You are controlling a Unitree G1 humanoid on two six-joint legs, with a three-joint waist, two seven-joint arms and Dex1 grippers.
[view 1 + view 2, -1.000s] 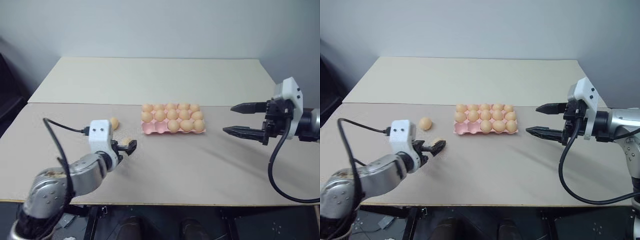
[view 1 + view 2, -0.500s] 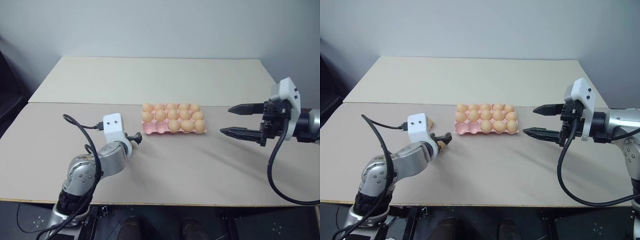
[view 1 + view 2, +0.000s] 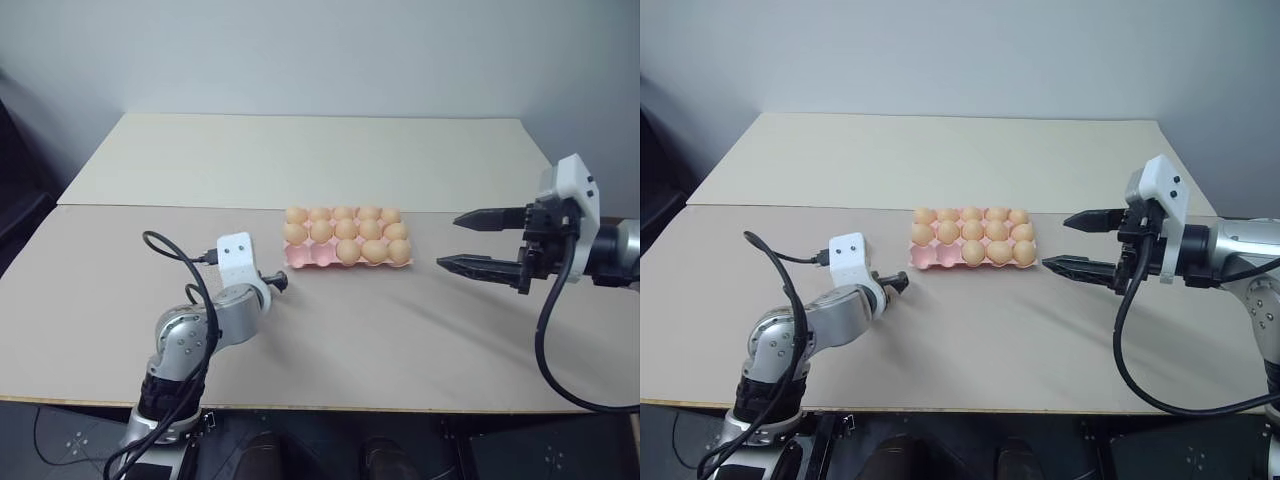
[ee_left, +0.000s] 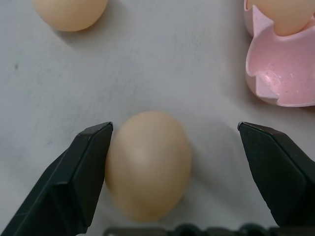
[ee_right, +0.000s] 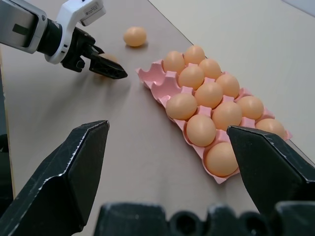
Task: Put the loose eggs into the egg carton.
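Smooth matt eggs [image 4: 147,164], glossy plastic carton [image 4: 285,73], matt table [image 3: 400,330].

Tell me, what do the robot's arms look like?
Silver-grey metal arms with rounded joints. Each wrist carries a white box with a looping black cable. The left pincer and the right pincer each have two black, tapering fingers.

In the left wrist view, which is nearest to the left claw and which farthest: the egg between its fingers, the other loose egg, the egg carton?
1. The egg between the fingers, inside the open left claw, against one finger.
2. The egg carton, its empty corner cup just beyond the other finger.
3. The other loose egg, farther ahead on the table.
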